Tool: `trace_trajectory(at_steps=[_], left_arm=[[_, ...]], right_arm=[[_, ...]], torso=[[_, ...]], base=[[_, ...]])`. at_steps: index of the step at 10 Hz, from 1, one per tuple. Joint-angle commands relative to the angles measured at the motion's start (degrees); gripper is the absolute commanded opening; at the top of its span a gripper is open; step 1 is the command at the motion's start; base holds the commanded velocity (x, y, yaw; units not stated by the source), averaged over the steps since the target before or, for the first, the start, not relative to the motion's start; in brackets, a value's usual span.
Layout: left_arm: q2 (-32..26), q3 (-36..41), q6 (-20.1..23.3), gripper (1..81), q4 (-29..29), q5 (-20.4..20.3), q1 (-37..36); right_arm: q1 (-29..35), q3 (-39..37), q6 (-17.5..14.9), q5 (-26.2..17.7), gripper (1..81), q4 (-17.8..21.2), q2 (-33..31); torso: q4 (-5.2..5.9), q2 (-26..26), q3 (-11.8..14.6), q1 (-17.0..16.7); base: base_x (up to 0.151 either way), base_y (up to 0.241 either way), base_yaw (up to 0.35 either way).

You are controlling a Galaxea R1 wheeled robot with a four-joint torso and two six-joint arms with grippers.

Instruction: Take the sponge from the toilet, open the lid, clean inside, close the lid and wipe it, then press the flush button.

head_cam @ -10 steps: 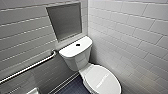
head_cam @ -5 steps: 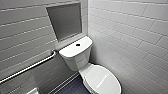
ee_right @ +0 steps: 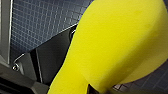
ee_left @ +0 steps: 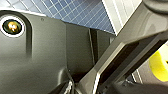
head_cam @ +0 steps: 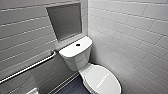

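The white toilet stands in the corner in the head view, its oval lid down over the bowl. A small dark flush button sits in the middle of the flat tank top. The bright yellow sponge looms large in the right wrist view, above the blue floor tiles, with my right gripper shut on it. A yellow edge of the sponge also shows in the left wrist view. The left gripper holds nothing.
A metal grab bar runs along the left wall beside the tank. A grey framed panel is on the wall above the tank. White tiled wall closes in the toilet's right side. Dark blue floor tiles lie in front.
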Motion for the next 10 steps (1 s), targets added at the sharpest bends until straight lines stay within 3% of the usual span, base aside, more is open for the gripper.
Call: trace_trajectory(at_steps=[1,5,10], left_arm=[[-5.48,7.18,-0.97,81.1,-0.27,5.75,-9.84],[-4.52,6.3,-6.16,81.1,-8.35,9.36,-22.68],[1.81,0.32,-10.64,81.1,-12.67,9.19,-30.51]], right_arm=[[-4.74,0.62,-4.02,-1.81,1.0,-2.52,0.17],[-7.73,-1.5,-4.74,2.14,1.0,-1.56,2.72],[-7.2,-4.05,-4.2,2.05,1.0,-2.61,5.44]], torso=[[0.0,0.0,0.0,0.0],[0.0,0.0,0.0,0.0],[0.0,0.0,0.0,0.0]], base=[[0.0,0.0,0.0],[0.0,0.0,0.0],[0.0,0.0,0.0]])
